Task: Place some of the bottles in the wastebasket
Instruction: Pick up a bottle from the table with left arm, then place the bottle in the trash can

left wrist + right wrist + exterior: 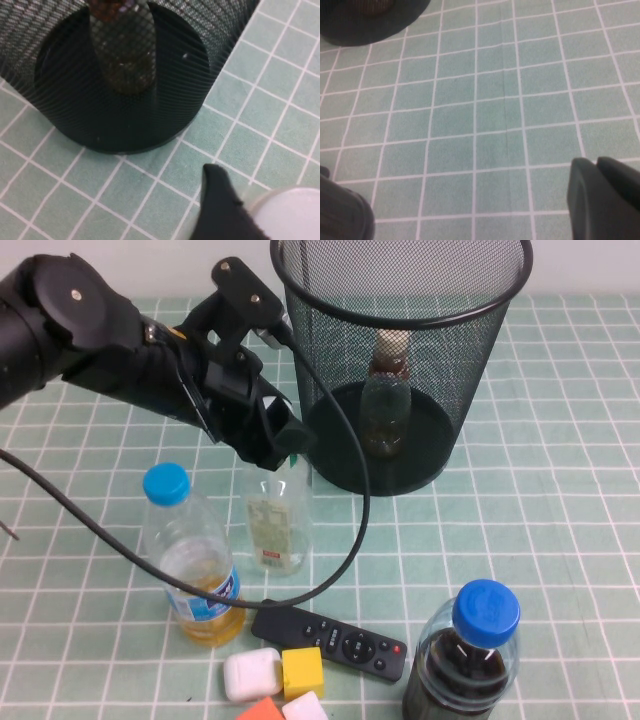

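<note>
High view: left gripper (283, 443) hides taller bottle's (277, 520) cap; right gripper (470, 210) apart.

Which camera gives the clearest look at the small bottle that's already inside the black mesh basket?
The high view: the small squat clear bottle stands upright, beige cap showing, in the black wire-mesh wastebasket. The left wrist view, its left tool at the taller bottle's white cap, shows it dimly through mesh. The right wrist view, right tool over bare tablecloth, misses it.

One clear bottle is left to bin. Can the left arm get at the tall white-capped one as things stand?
Probably yes. The left tool is already at the cap of the tall bottle, nothing between them. The wastebasket stands just behind. The right tool hangs open over bare table.
</note>
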Available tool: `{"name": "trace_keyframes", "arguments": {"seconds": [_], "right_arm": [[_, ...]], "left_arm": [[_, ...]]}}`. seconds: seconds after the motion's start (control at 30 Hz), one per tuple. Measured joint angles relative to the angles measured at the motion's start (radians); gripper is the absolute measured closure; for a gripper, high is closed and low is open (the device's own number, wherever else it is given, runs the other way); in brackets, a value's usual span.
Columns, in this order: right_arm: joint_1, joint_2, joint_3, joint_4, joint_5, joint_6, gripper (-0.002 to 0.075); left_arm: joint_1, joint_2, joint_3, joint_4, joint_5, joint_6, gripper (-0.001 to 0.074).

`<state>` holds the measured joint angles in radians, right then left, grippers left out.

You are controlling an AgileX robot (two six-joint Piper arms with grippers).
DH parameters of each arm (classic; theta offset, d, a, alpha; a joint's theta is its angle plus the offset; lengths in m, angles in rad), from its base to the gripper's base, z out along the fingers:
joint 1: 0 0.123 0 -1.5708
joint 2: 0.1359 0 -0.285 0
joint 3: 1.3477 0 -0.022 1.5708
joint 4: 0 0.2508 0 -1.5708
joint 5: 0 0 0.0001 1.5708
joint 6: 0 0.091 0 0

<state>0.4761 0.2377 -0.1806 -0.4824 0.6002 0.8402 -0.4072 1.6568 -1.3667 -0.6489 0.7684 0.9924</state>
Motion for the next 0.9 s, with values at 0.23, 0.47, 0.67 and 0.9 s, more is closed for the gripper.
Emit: {"name": "trace_keyframes", "arguments": {"seconds": [0.23,0.47,0.67,0.9], "right_arm": [[0.0,0.0,0.0,0.0,0.0,0.0,0.0734],[0.0,0.0,0.0,0.0,0.0,0.0,0.0734],[0.0,0.0,0.0,0.0,0.0,0.0,0.0734],[0.0,0.0,0.0,0.0,0.0,0.0,0.0734]], "left_arm": [[0.0,-0.013,-0.035,0.022,0.064,-0.052,0.0401],[0.0,-0.084,-0.327,0.199,0.31,-0.347,0.0402],[0.0,-0.089,-0.693,0.283,0.482,-0.501,0.0402],[0.0,-0.091,-1.024,0.27,0.483,-0.524,0.0402]]}}
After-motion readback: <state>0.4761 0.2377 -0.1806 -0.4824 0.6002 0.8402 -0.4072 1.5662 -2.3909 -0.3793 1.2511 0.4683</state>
